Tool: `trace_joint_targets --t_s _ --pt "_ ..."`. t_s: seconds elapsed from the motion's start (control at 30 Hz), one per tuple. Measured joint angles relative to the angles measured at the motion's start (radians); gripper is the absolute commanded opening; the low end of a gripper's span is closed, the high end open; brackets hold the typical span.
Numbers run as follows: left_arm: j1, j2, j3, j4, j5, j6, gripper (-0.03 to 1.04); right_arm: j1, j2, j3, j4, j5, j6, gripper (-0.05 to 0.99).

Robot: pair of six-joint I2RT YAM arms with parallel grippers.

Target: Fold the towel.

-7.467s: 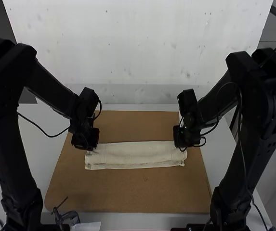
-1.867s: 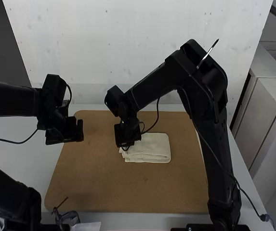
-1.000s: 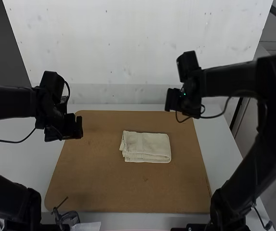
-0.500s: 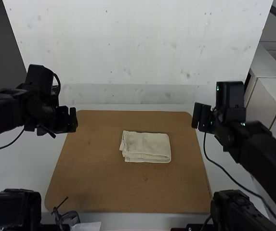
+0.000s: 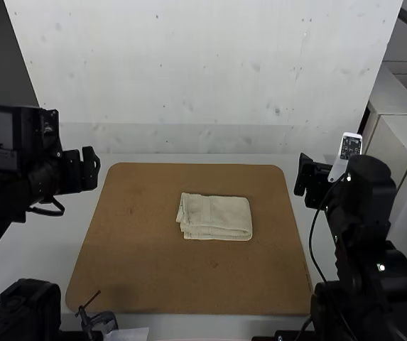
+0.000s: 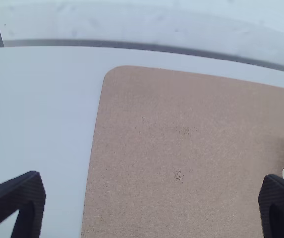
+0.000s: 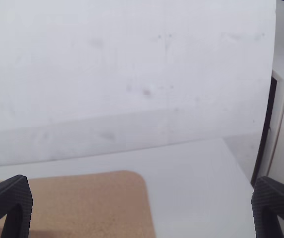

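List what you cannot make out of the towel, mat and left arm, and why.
Towel, inner layers: high view, hidden under its top layer.
Towel, most of it: left wrist view, cut off by the edge, partly behind a finger.
Left arm, middle: high view, cut off by the edge.
Mat, near part: right wrist view, cut off likewise.

Once a long strip, the towel (image 5: 217, 217) lies folded shorter, left gripper (image 5: 82, 170) and right gripper (image 5: 306, 180) withdrawn beyond the board's (image 5: 153, 277) side edges.
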Motion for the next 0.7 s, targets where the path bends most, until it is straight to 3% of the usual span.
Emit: trace_joint_targets --t_s 0.33,0.43,0.57,0.7 --pt "0.006 -0.220 0.000 -0.027 -0.039 0.000 0.96 0.000 -0.030 -0.006 0.005 -0.003 -0.017 0.96" --pt "0.038 -0.272 0.000 -0.035 -0.054 0.000 0.96 0.000 -0.030 -0.006 0.006 -0.003 -0.020 0.96" --pt "0.120 -0.354 0.000 -0.042 -0.060 0.001 0.96 0.000 -0.030 -0.006 0.013 -0.003 -0.030 0.96" --pt "0.132 -0.418 -0.005 -0.065 -0.060 0.007 0.96 0.000 -0.030 -0.006 0.011 -0.003 -0.041 0.96"
